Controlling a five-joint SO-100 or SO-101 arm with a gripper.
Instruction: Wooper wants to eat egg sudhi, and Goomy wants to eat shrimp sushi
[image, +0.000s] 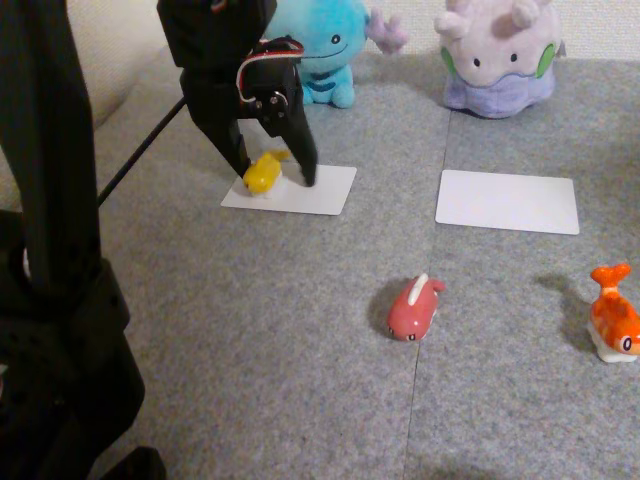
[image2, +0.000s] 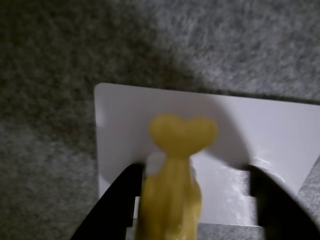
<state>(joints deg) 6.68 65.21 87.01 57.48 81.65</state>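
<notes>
The yellow egg sushi (image: 262, 172) rests on a white card (image: 322, 190) in front of the blue Wooper plush (image: 325, 45). My gripper (image: 277, 177) stands open over that card, its fingers on either side of the toy. In the wrist view the egg sushi (image2: 172, 185) leans against the left finger (image2: 117, 200), and a clear gap separates it from the right finger (image2: 272, 200); my gripper (image2: 194, 172) is low over the card (image2: 120, 125). The lavender Goomy plush (image: 497, 55) sits at the back right. The orange shrimp sushi (image: 612, 318) lies at the right edge.
A second white card (image: 507, 201) lies in front of Goomy. A pink-red toy (image: 415, 308) lies on the grey carpet in the middle. The arm's black base and frame (image: 50, 250) take up the left side.
</notes>
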